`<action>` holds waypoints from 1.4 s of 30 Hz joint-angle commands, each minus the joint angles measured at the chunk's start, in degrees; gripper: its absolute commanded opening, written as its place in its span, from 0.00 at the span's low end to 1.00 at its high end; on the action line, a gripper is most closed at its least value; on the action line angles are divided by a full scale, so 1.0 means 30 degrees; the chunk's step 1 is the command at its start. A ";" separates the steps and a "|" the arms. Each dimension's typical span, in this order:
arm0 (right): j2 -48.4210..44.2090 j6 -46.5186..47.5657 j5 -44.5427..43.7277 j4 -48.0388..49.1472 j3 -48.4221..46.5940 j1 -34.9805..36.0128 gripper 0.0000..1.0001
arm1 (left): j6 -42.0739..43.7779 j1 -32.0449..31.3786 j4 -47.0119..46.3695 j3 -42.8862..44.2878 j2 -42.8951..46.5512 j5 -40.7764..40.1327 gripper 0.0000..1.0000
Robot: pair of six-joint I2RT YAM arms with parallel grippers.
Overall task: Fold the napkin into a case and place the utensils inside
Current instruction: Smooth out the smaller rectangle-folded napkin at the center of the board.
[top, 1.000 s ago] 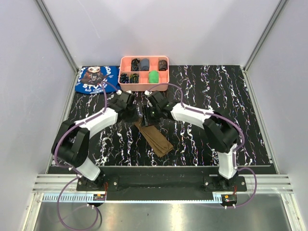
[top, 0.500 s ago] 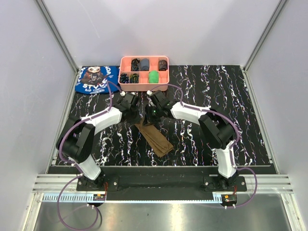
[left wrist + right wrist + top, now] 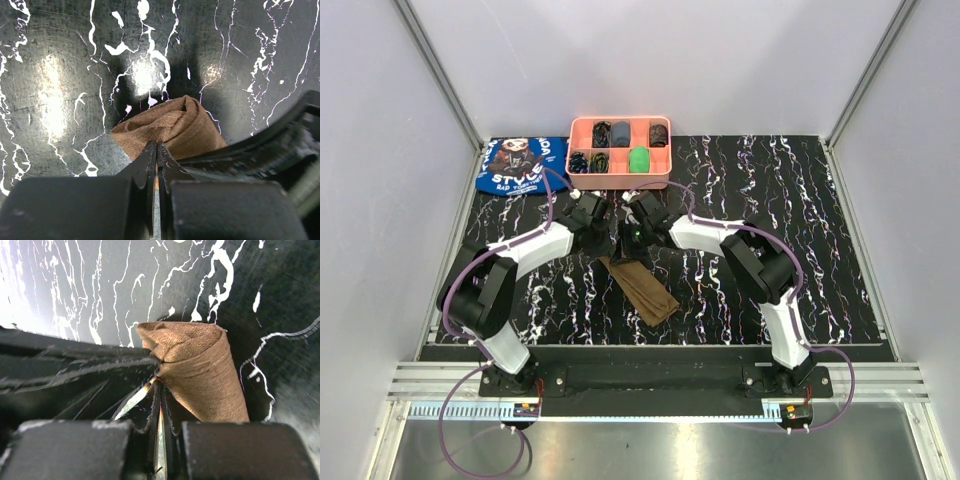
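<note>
Both arms leaned inward; left gripper [image 3: 157, 148] and right gripper [image 3: 160, 388] pinched one end of the napkin [image 3: 642, 288], which lay diagonally, far-left to near-right.

White-shelled arms [image 3: 535, 248], black grippers [image 3: 157, 148], looping purple cables [image 3: 849, 385]

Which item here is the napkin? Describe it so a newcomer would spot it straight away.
On the black marbled table, look just in front of the pink tray, where the left pincer and right pincer meet. The napkin is the long narrow folded strip running from them diagonally toward the near edge. It is plain olive-brown, unlike the blue printed cloth at far left.
</note>
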State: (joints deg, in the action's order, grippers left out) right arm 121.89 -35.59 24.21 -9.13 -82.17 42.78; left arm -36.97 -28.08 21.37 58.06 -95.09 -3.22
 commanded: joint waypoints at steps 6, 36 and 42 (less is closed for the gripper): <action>0.1587 -0.1403 0.2036 0.4789 0.0317 -0.0491 0.03 | -0.1969 -0.0104 -0.0384 0.0070 0.1110 0.2565 0.00; 0.1996 -0.4422 0.6401 1.0101 0.2635 -0.2132 0.03 | -0.4932 -0.0544 -0.3195 -0.3123 0.2546 0.2070 0.00; 0.3142 -0.2056 0.7667 0.6711 0.0936 -0.1694 0.07 | -0.5108 -0.0544 -0.4190 -0.3446 0.1844 0.3094 0.00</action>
State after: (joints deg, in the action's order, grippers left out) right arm 130.39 -47.00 46.94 15.38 -75.81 36.62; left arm -50.87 -28.67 12.69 48.23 -89.86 1.13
